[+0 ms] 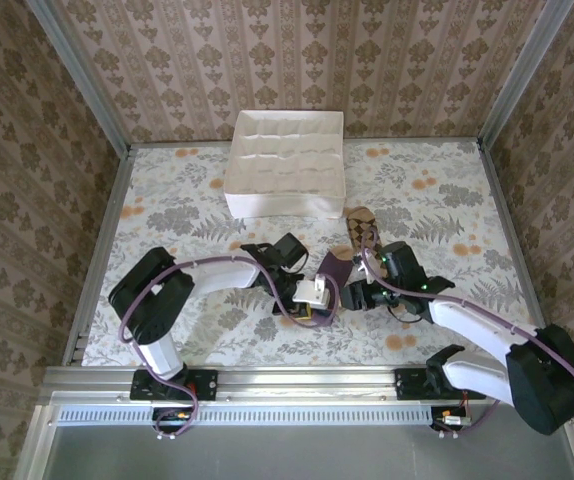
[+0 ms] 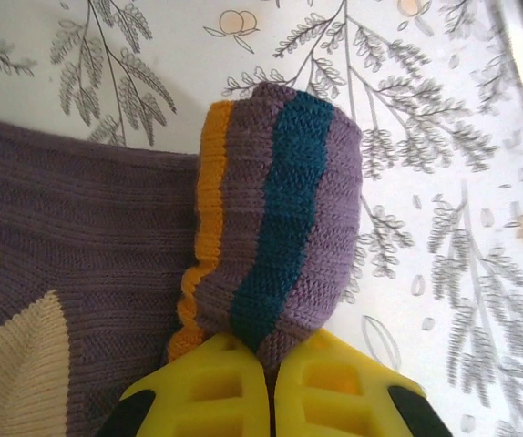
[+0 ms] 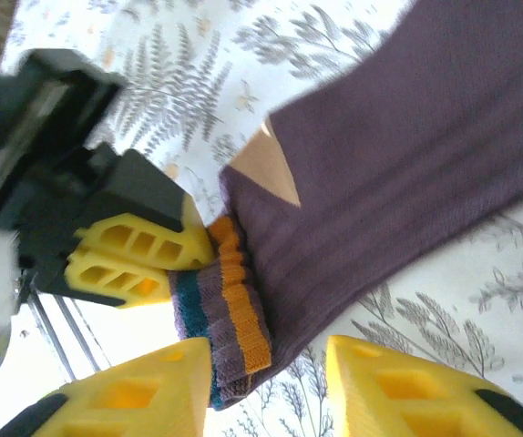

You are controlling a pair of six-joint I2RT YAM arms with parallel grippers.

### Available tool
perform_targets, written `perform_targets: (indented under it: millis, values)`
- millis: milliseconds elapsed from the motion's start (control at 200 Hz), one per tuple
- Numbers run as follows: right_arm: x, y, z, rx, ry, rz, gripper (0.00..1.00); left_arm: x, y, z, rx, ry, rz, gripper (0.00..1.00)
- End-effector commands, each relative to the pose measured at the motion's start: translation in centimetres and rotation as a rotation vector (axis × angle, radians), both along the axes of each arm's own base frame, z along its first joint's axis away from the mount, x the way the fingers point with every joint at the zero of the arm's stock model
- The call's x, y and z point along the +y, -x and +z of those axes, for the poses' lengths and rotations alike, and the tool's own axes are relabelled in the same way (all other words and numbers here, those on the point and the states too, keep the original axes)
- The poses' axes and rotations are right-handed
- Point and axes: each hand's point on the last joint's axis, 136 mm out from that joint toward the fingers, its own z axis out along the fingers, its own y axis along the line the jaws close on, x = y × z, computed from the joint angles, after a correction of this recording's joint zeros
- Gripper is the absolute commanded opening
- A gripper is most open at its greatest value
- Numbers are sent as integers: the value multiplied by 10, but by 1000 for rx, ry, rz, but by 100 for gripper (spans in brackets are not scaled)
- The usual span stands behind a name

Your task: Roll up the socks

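Floral tabletop (image 1: 167, 200), cuff (image 2: 280, 218) of purple sock (image 2: 79, 228) pinched in left claw (image 2: 271, 350), right claw (image 3: 271, 364) part open above it.

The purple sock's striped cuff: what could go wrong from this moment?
1. The left gripper is shut on just the end of the striped cuff; a pull might slip it free and undo the fold.
2. The right gripper stands part open above the same cuff, close to the left fingers; closing there could knock them.

White-and-black arms (image 1: 217, 271) carry purple cables (image 1: 123, 322); left pincer (image 2: 267, 353) and right pincer (image 3: 269, 350) have yellow fingers (image 3: 398, 391).
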Motion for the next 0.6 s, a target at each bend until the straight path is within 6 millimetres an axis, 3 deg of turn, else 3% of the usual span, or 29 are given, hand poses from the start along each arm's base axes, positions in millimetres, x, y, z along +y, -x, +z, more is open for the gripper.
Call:
perform_targets:
  millis: [0,275,595]
  values:
    - [9,-8,22,-155,-68,25,44,12,27,1,283,-53,42,0]
    - [36,10,23,-217,-124,132,51,10,18,2,373,-50,98,0]
    - [52,23,-13,-159,-52,215,53,10,12,0,402,-35,138,0]
